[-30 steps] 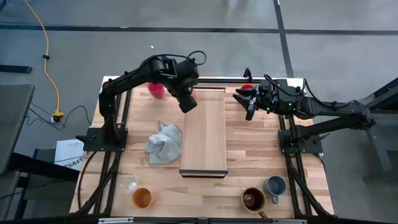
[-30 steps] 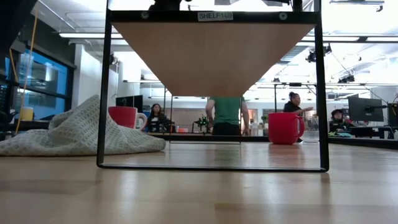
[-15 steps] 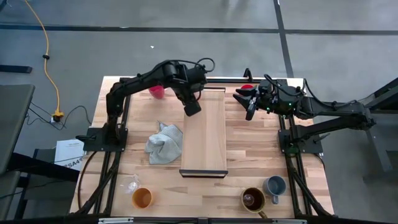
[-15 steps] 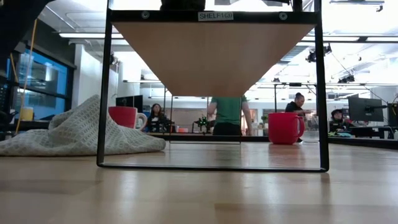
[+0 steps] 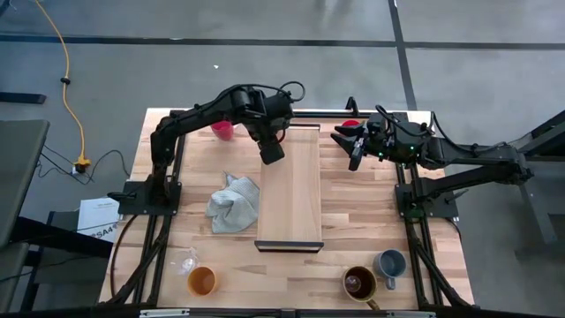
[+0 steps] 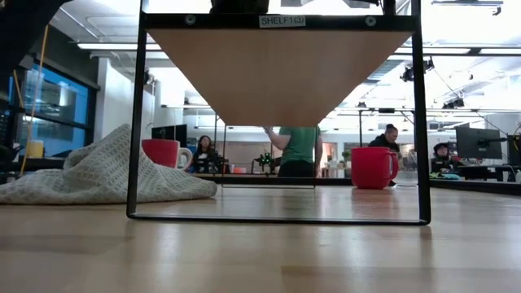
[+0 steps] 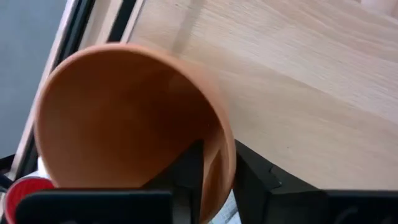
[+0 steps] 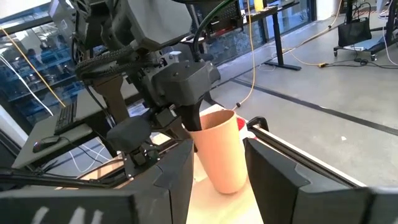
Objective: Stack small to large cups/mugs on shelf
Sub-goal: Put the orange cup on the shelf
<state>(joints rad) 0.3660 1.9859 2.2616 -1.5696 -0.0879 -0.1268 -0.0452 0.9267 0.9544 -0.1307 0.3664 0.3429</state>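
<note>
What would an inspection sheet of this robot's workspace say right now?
Surface: butcher-block table, raised shelf in the middle.
Job's things: peach cup at shelf's far end; red mugs, clear glass at back; orange cup, brown mug, blue-grey mug, clear glass at front.
Clutter: grey cloth.
Grippers: left gripper on the peach cup's rim; right gripper waits beside shelf.
Cables: yellow cord on floor.
Surroundings: people in background.

Eight drinking vessels in view: one peach cup, one pink cup, one red cup, one orange cup, one brown mug, one blue-grey mug, two clear glasses. One shelf and one grey cloth on one tabletop.
</note>
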